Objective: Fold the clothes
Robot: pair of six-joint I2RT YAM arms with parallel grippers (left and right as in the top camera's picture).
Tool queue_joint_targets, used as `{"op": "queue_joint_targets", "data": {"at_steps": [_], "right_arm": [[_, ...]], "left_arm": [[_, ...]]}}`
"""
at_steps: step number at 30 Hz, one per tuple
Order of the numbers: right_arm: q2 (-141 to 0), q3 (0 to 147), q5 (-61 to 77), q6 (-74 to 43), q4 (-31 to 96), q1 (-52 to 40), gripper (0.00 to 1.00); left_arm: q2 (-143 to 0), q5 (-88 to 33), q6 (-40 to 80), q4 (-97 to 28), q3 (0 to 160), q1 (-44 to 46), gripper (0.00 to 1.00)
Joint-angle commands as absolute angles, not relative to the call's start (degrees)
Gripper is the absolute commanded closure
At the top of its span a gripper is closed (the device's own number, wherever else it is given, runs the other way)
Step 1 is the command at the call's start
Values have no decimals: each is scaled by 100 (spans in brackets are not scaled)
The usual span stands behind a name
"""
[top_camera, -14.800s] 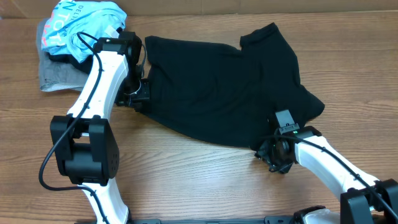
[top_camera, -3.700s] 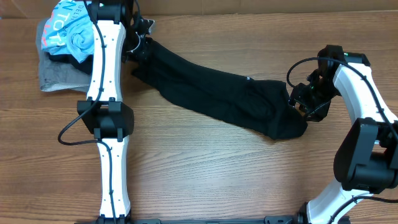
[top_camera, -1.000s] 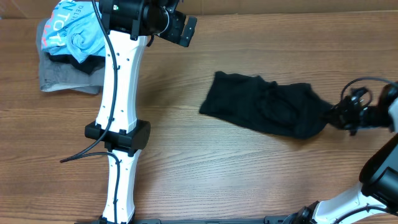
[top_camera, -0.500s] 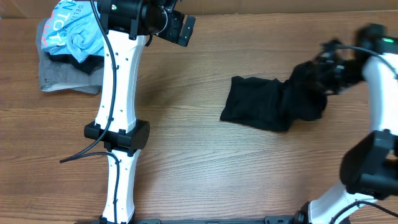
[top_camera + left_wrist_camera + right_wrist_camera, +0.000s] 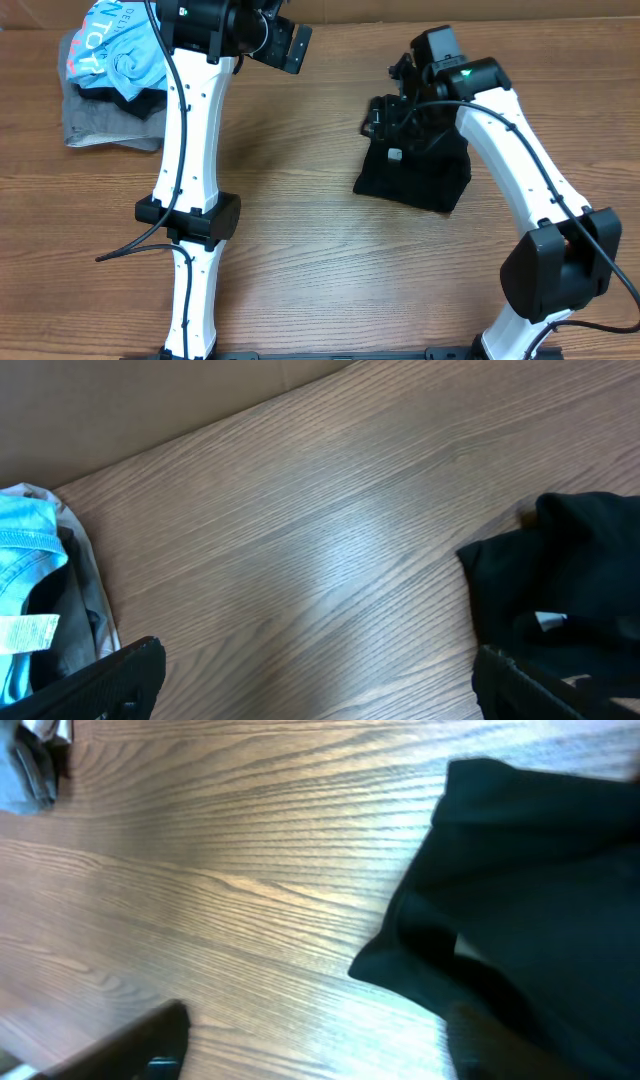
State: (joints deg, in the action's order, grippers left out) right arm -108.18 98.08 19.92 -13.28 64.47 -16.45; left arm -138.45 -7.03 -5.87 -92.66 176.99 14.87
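Observation:
The clothes are one black shirt (image 5: pixel 415 172), lying as a compact folded bundle right of the table's middle, a small white tag (image 5: pixel 396 154) showing on top. My right gripper (image 5: pixel 386 116) hovers over the bundle's upper left corner. In the right wrist view it (image 5: pixel 320 1045) is open, bare wood between its fingers, and the shirt (image 5: pixel 540 900) lies under the right finger (image 5: pixel 500 1040). My left gripper (image 5: pixel 288 42) stands open at the back of the table, well left of the shirt. The left wrist view shows the shirt (image 5: pixel 570 560) to the right, beyond the open gripper (image 5: pixel 320 685).
A light blue garment (image 5: pixel 120 45) is piled on a grey folded garment (image 5: pixel 95 125) at the back left corner; the left wrist view catches it (image 5: pixel 25 580) at the left edge. A cardboard wall (image 5: pixel 150 400) runs along the table's far side.
My right arm has swung left across the shirt, carrying its right end over onto the rest, and its gripper has opened wider. The left arm has risen and moved back, and its gripper has opened.

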Motion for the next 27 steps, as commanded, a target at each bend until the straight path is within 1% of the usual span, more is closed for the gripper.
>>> {"op": "queue_joint_targets", "data": {"at_steps": [1, 4, 8, 13, 15, 17, 18, 21, 24, 25, 27], "right_arm": [[-10986, 9778, 1813, -1505, 6388, -1715, 8], [-10947, 9891, 1826, -1507, 6466, -1675, 5], [-10766, 10490, 1820, -1505, 6960, -1319, 0], [-10704, 11802, 1800, -1503, 8119, -272, 0], [-10704, 12066, 1800, -1496, 8409, 165, 0], [-10707, 12097, 1800, -1258, 8702, 928, 0], [-10709, 12053, 1802, -1212, 8737, 1079, 0], [-10718, 11990, 1802, -1190, 8868, 1363, 0], [-10718, 11885, 1798, -1017, 8967, 1354, 0], [-10718, 11817, 1802, -1017, 8973, 1315, 1], [-10718, 11592, 1800, -1020, 8945, 1219, 9]], "left_arm": [[-13887, -639, -469, -9271, 17710, 1413, 0], [-13889, -714, -469, -9271, 17707, 1415, 0], [-13941, -1262, -471, -9258, 17635, 1431, 0], [-14132, -1828, -760, -9277, 17331, 1590, 0], [-14217, -2106, -963, -9264, 17137, 1695, 0], [-14298, -2681, -1503, -9133, 16582, 1984, 0], [-14298, -2738, -1601, -9061, 16422, 2073, 0], [-14298, -2764, -1835, -8831, 16068, 2342, 0], [-14298, -2611, -1712, -8597, 15998, 2477, 0], [-14287, -2561, -1538, -8510, 16018, 2477, 0], [-14271, -2508, -1140, -8355, 16116, 2394, 0]]}}
